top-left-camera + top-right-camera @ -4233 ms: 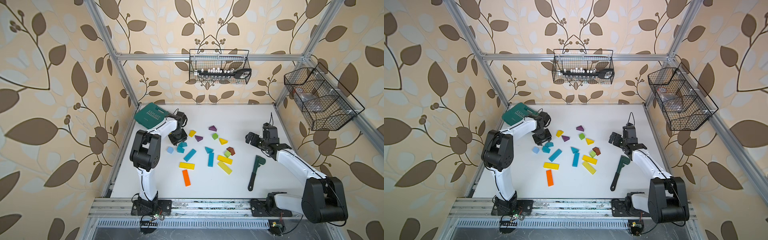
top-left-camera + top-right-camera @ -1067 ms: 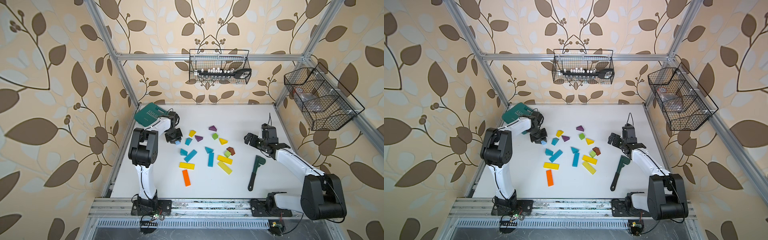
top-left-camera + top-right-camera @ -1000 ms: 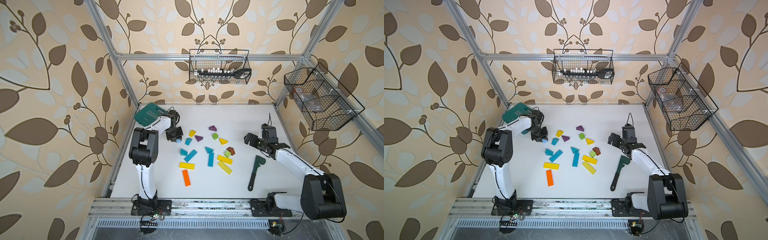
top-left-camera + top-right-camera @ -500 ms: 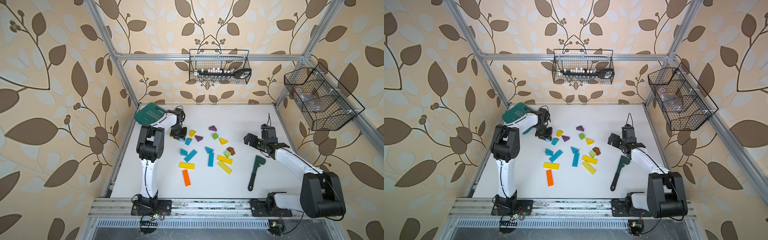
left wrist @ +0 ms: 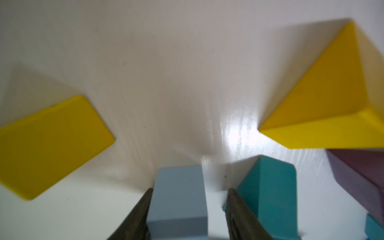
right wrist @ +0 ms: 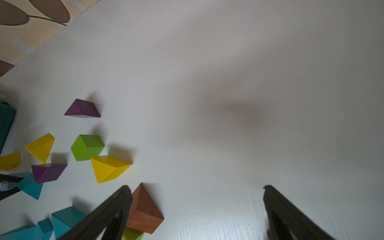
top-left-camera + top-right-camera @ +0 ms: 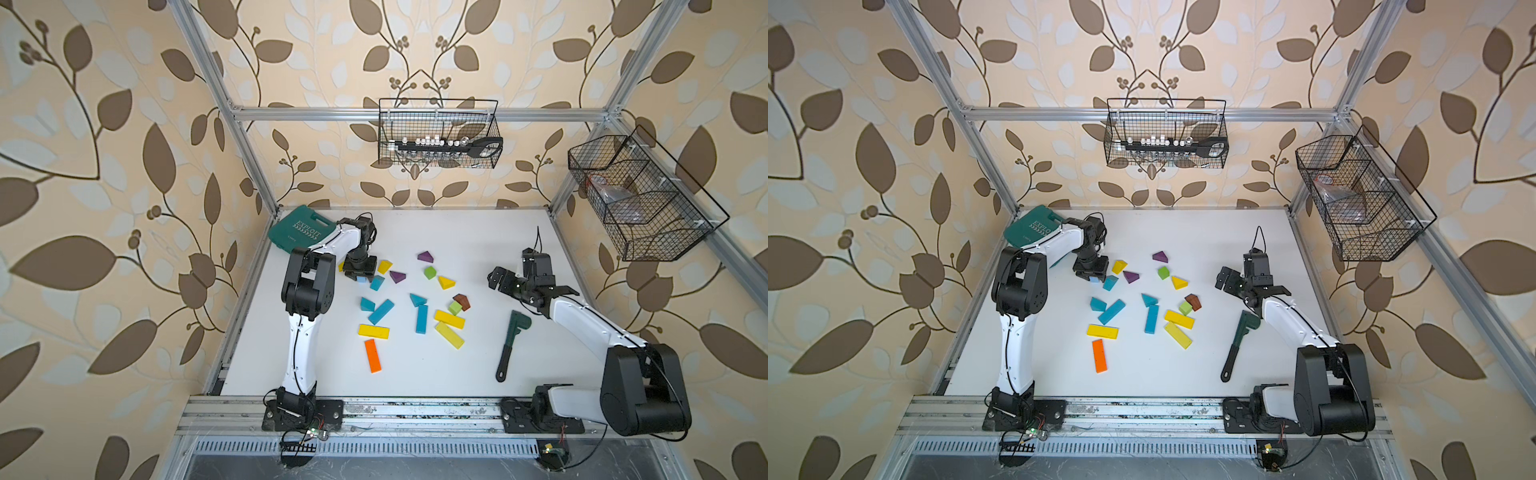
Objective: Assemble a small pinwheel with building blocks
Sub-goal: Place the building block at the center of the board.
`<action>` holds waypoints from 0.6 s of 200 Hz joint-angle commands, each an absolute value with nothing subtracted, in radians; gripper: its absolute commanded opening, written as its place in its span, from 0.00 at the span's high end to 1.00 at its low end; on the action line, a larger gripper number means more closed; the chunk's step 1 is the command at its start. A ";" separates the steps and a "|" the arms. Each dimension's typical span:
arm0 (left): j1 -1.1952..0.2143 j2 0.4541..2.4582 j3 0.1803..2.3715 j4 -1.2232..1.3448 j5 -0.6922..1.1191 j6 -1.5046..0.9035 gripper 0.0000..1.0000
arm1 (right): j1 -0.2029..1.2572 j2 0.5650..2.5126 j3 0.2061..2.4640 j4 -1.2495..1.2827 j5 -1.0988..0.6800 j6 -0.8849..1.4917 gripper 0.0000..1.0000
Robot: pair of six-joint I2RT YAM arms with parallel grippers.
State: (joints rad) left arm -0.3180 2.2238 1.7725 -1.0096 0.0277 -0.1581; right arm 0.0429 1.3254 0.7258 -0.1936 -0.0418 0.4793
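Pale blue block (image 5: 178, 199) has just been released beside the teal wedge (image 5: 270, 187), one piece seemingly placed; left jaws parted, right jaws wide and empty.

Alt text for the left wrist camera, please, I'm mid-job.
The left hand straddles a pale blue block on the white table, one finger against it, the other just clear. A teal block sits just outside that clear finger; a yellow wedge, a second yellow block and a purple block lie around.
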 commanded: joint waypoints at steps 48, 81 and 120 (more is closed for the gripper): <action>-0.318 2.072 1.854 -1.076 -0.026 -0.236 0.25 | 0.038 1.334 0.745 -0.207 -0.055 0.486 0.00; -0.285 2.000 1.821 -1.080 -0.217 -0.313 0.01 | 0.038 1.330 0.743 -0.207 -0.057 0.489 0.00; -0.258 2.021 1.788 -1.107 -0.361 -0.169 0.01 | 0.038 1.331 0.742 -0.206 -0.060 0.490 0.00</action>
